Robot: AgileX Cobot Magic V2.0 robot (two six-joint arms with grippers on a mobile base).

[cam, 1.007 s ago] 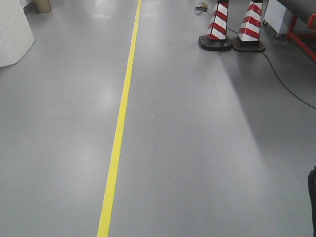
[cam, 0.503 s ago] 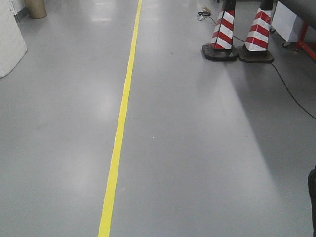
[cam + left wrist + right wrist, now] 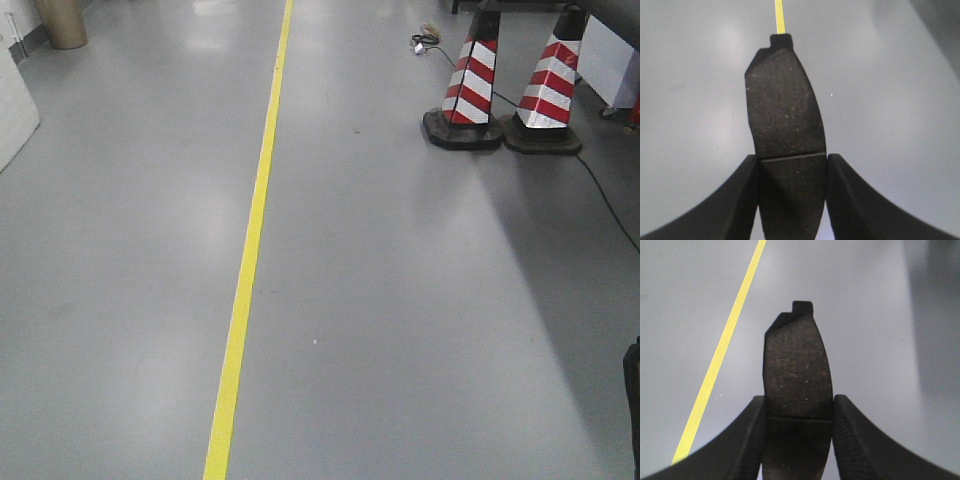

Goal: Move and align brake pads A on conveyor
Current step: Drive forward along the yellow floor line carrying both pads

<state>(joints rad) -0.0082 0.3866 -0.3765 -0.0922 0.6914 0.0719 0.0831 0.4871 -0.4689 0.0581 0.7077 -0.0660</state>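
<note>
While above floor [image 3: 400,300], brake pads [image 3: 785,120] [image 3: 799,370] in left gripper [image 3: 792,158] and right gripper [image 3: 800,399].

Brake pad [image 3: 785,125] — rough, speckled, matt, fingers [image 3: 860,445] ribbed black, floor [image 3: 400,300] — smooth, faintly glossy

We see a smooth grey floor [image 3: 400,330] that shines a little. A yellow line [image 3: 245,270] runs straight along it, from near us to far away. On the right of the line, far off, a red-and-white cone [image 3: 470,85] stands just beside a second cone [image 3: 548,95], both on black feet. A thin black cable [image 3: 608,200] lies on the floor near them.
</note>
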